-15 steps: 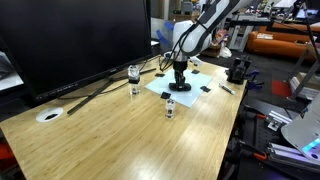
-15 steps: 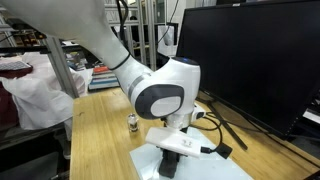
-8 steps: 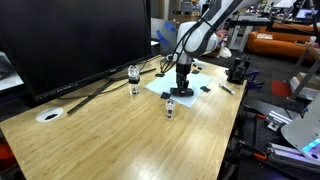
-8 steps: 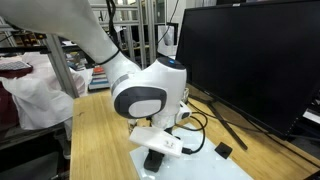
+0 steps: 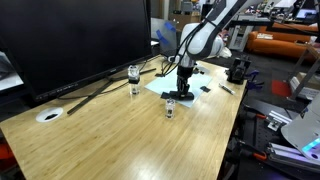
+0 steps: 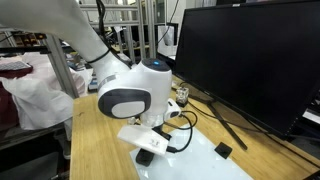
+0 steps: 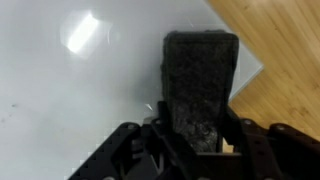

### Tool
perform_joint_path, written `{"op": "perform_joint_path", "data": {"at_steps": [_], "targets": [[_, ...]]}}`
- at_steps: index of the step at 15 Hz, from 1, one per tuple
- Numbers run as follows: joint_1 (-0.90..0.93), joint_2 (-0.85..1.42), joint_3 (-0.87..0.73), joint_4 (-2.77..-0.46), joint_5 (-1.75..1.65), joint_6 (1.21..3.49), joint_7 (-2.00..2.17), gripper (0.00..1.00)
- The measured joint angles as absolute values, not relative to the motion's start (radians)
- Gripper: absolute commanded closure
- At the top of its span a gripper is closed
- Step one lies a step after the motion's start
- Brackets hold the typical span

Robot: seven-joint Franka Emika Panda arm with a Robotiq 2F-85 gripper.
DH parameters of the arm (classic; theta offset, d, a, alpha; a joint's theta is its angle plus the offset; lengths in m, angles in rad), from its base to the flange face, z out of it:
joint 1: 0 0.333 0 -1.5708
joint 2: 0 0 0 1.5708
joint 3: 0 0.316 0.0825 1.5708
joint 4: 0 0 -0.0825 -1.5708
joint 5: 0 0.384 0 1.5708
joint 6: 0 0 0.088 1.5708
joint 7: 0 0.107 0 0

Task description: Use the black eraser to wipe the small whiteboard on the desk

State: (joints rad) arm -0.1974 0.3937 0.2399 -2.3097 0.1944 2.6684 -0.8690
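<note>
Near the long edge of the light plank-grained wooden desk (image 5: 120,140), the Robotiq gripper (image 7: 195,128) stood clamped on the small black oblong eraser (image 7: 200,85), directly beneath it, long axis crosswise to the grip, just inside the thin white rectangular whiteboard (image 7: 70,100)'s rim.

The small whiteboard (image 5: 160,85) lies flat on the counter (image 5: 130,140), in front of the monitor (image 5: 70,40). The tool (image 5: 184,93) stands over the board, holding the black eraser (image 7: 200,80) above the board's corner. A jar (image 5: 170,108) stands just beside the board, a second jar (image 5: 133,78) nearer the monitor, and a round disc (image 5: 48,115) well apart.
</note>
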Motion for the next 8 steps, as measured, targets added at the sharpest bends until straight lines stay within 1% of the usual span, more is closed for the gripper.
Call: {"op": "perform_joint_path", "data": {"at_steps": [3, 4, 5, 8], "targets": [[-0.193, 0.388, 0.247, -2.326, 0.198, 2.691, -0.862, 0.74], [-0.193, 0.386, 0.249, -2.331, 0.2, 2.699, -0.86, 0.33], [-0.192, 0.384, 0.251, -2.337, 0.204, 2.707, -0.855, 0.23], [-0.191, 0.38, 0.262, -2.356, 0.237, 2.732, -0.837, 0.03]]}}
